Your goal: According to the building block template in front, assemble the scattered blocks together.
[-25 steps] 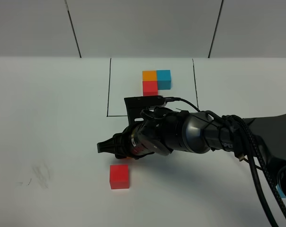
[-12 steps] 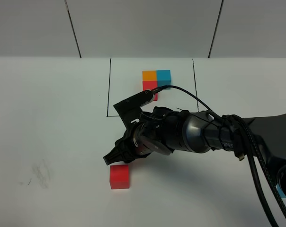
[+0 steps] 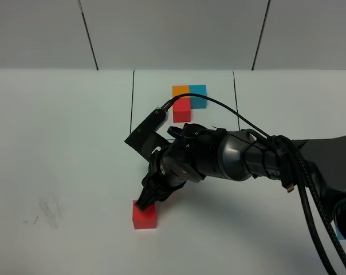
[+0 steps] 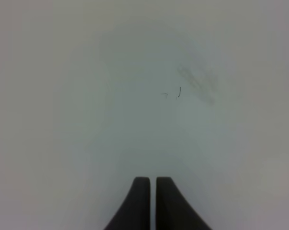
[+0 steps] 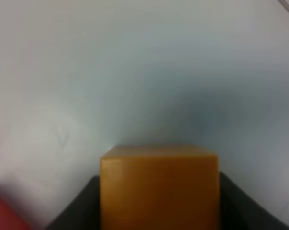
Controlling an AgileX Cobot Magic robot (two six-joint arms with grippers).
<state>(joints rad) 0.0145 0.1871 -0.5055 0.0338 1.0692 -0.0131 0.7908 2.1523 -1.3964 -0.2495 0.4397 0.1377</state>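
Table (image 3: pixel 58 143) left of the red cube (image 3: pixel 144 216) is open. Right arm (image 3: pixel 242 163) blocks the centre and right; template (image 3: pixel 189 100) stands behind it.

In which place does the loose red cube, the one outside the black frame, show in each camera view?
Exterior high: the loose red cube sits on the white table, left of centre near the front, at the tip of the right gripper.
Left wrist: not in it.
Right wrist: only a blurred red corner at the frame edge, beside the held orange cube.
Shared landmark: the grey smudge, in the exterior and left wrist views.
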